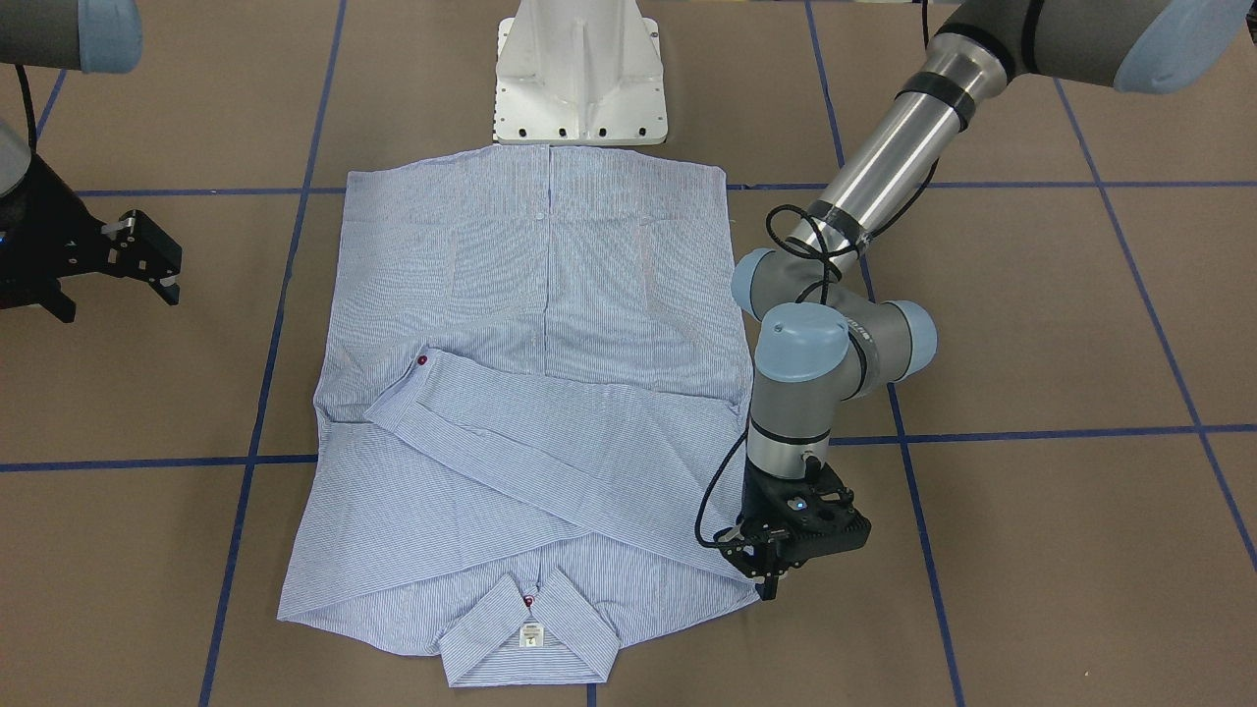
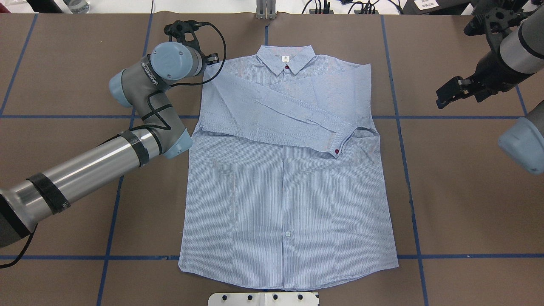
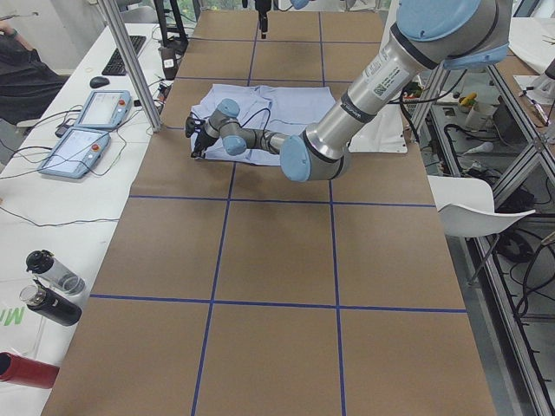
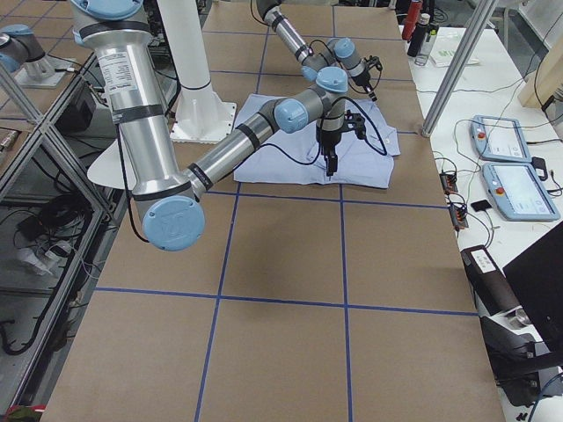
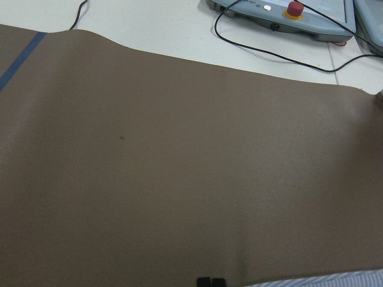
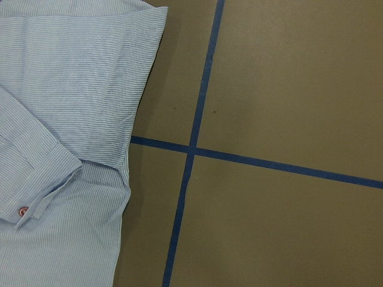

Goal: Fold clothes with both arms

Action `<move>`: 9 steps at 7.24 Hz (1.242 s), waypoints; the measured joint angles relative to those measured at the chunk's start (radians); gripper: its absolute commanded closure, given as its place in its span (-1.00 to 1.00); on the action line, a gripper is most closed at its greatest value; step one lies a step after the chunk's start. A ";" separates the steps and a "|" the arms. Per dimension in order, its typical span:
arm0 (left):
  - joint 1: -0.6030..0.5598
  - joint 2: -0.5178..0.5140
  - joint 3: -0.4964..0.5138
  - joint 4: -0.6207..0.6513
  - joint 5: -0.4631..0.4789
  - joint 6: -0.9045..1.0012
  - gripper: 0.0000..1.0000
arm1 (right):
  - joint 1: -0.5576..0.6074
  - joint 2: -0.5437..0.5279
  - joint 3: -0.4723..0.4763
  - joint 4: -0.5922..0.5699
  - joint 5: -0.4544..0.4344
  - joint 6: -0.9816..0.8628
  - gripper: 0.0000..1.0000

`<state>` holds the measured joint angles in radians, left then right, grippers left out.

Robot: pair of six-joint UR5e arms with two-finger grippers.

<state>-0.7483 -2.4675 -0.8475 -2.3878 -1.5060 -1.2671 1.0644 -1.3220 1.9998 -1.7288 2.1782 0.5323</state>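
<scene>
Shirt (image 2: 289, 191), fine-striped cloth lying flat, sleeves (image 2: 276, 114) folded across; left gripper (image 1: 773, 584) closed at its shoulder, right gripper (image 1: 147, 257) parted.

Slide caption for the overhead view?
Striped shirt lies flat, both sleeves folded across its chest; left gripper beside its shoulder, right gripper off to the side.

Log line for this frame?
shirt: flat, sleeves folded across chest | left gripper: shut, low beside shoulder edge | right gripper: open, raised clear of shirt
</scene>
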 measured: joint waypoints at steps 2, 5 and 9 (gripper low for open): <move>-0.021 0.008 -0.001 0.004 0.002 0.001 1.00 | 0.001 0.000 -0.001 0.000 0.000 0.000 -0.99; -0.030 0.023 -0.001 0.002 0.004 0.002 0.47 | 0.003 0.000 -0.001 -0.001 0.000 0.000 -0.99; -0.059 0.027 -0.046 0.003 -0.042 0.042 -0.65 | 0.006 -0.002 0.002 0.000 0.030 0.001 -0.99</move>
<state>-0.8074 -2.4409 -0.8931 -2.3847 -1.5484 -1.2252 1.0705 -1.3245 2.0018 -1.7288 2.2087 0.5330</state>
